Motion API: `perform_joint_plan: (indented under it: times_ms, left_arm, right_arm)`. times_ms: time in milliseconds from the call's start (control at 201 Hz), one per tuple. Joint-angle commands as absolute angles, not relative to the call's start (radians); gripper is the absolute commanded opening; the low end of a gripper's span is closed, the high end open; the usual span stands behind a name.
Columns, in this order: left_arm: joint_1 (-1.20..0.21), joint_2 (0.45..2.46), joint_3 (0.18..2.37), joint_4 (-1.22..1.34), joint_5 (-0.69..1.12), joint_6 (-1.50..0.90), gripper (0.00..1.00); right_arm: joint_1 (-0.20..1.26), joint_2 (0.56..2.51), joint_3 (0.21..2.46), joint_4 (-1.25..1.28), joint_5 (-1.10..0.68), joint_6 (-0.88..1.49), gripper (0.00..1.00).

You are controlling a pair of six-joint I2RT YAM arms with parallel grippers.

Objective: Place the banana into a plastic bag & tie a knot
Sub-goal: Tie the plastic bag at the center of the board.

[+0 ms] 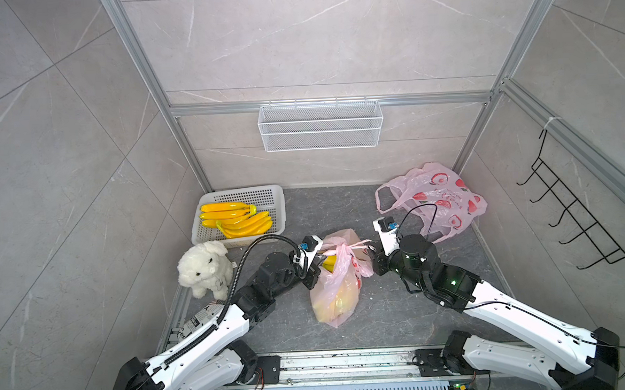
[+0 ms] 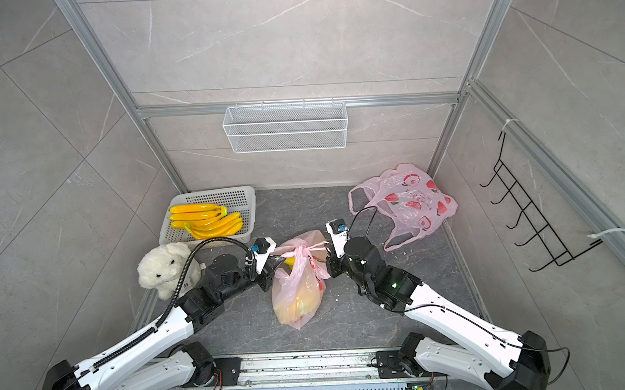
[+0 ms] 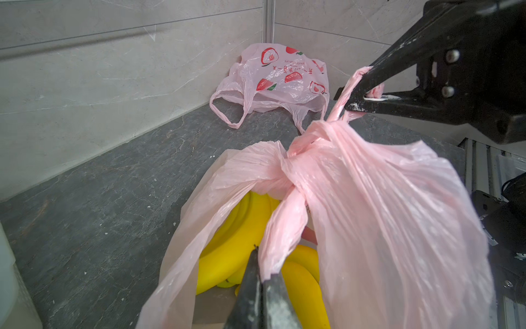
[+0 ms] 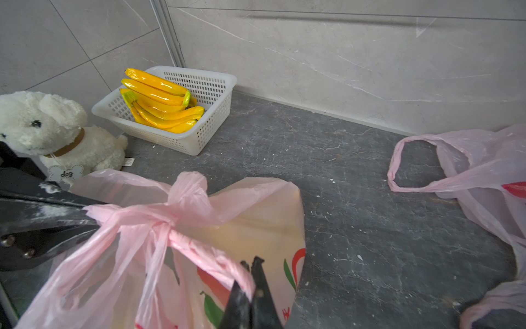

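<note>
A pink plastic bag [image 1: 335, 292] [image 2: 297, 294] lies on the dark floor between my two arms. Yellow banana [image 3: 233, 236] shows through its open side. The two handles are crossed into a knot [image 3: 287, 168] [image 4: 182, 199] above the bag's mouth. My left gripper [image 3: 263, 273] [image 1: 317, 262] is shut on one handle tail beside the bag. On the opposite side, my right gripper [image 4: 252, 282] [image 1: 373, 253] is shut on the other handle tail, which runs taut from the knot.
A white basket [image 1: 268, 205] holding more bananas [image 1: 236, 219] sits at the back left, with a white plush dog [image 1: 203, 267] in front of it. A second pink bag [image 1: 434, 198] lies at the back right. A wire basket [image 1: 320, 125] hangs on the back wall.
</note>
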State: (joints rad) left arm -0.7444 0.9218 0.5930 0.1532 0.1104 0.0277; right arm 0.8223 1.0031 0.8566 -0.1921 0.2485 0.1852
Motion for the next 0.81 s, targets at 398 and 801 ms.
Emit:
perform_joint_plan:
  times_ms: [398, 801]
  left_arm:
    - [-0.633, 0.726, 0.446, -0.046, -0.447, -0.396, 0.00]
    - [-0.596, 0.696, 0.384, -0.227, -0.571, -0.632, 0.00]
  right_arm:
    - [0.795, 1.166, 0.836, -0.361, 0.589, 0.372, 0.00]
    - [0.589, 1.238, 0.743, -0.427, 0.566, 0.570, 0.00]
